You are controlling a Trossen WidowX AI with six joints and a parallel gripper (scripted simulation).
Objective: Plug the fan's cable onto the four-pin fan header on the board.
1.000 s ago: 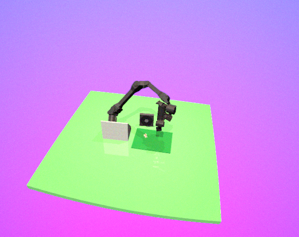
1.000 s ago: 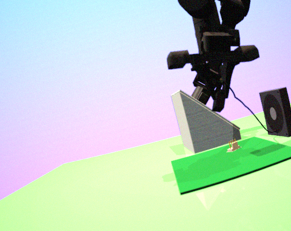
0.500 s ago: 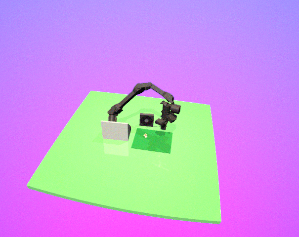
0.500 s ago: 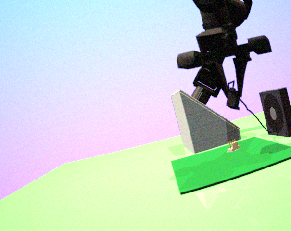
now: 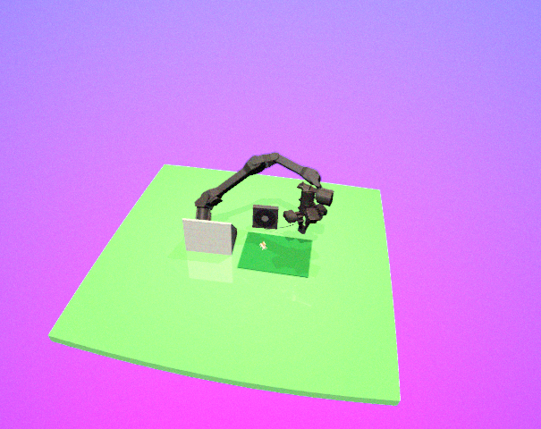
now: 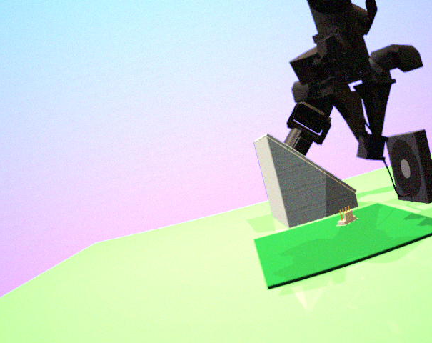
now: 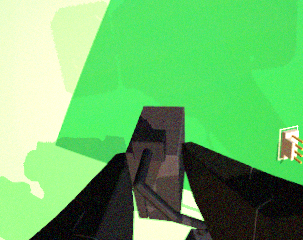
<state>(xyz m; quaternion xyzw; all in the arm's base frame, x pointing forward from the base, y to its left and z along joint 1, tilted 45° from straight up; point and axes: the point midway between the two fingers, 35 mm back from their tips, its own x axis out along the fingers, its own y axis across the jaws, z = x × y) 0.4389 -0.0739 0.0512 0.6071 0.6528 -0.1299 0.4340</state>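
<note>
My gripper (image 5: 302, 229) (image 6: 371, 138) (image 7: 155, 158) is shut on the fan cable's dark plug (image 6: 370, 147) (image 7: 166, 122), which hangs above the board's level. A thin black cable (image 6: 390, 174) (image 7: 161, 200) runs from the plug to the fan (image 5: 265, 216) (image 6: 405, 168), which stands upright behind the board. The green board (image 5: 279, 267) (image 6: 300, 261) (image 7: 201, 60) lies flat on the table. The pale four-pin header (image 5: 263, 245) (image 6: 348, 216) (image 7: 290, 145) stands on it with its pins bare. In the wrist view the header is at the right edge, well to the right of the plug. The plug's underside is hidden.
A grey wedge-shaped block (image 5: 208, 236) (image 6: 300, 188) with a slanted face stands beside the board, near the arm's base. The light green table (image 5: 168, 323) (image 6: 134, 295) extends around the board.
</note>
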